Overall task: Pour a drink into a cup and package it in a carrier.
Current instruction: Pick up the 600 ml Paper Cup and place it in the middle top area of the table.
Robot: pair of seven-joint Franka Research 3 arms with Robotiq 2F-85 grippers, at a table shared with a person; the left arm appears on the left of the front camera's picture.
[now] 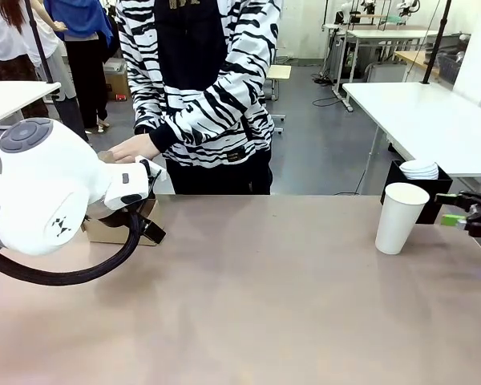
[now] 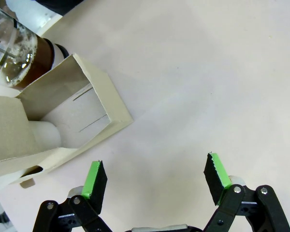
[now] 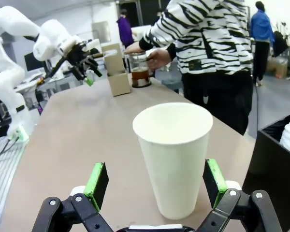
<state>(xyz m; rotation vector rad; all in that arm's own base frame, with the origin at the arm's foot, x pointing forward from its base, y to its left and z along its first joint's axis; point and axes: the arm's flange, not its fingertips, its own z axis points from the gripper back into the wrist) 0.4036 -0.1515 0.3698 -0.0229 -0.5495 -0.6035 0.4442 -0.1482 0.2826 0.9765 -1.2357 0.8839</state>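
Note:
The white paper cup (image 1: 400, 217) stands open and lidless at the table's right side. My right gripper (image 3: 154, 181) is open, its green pads (image 3: 98, 178) still short of the cup (image 3: 174, 154), not touching it. The brown cardboard carrier (image 3: 118, 77) stands at the far left, partly behind my left arm (image 1: 48, 184). My left gripper (image 2: 154, 181) is open just beside the carrier (image 2: 94, 104), holding nothing. A white rounded shape (image 2: 44, 135) shows inside one slot. The clear jug (image 2: 17, 58) of dark drink stands behind the carrier, under the person's hand (image 3: 157, 58).
A black box (image 1: 405, 184) with stacked white lids (image 1: 420, 169) stands right behind the cup, close to my right gripper (image 1: 465, 218). The person in a striped top stands at the far edge, one hand (image 1: 132, 148) near the carrier. The table's middle (image 1: 256, 289) is bare.

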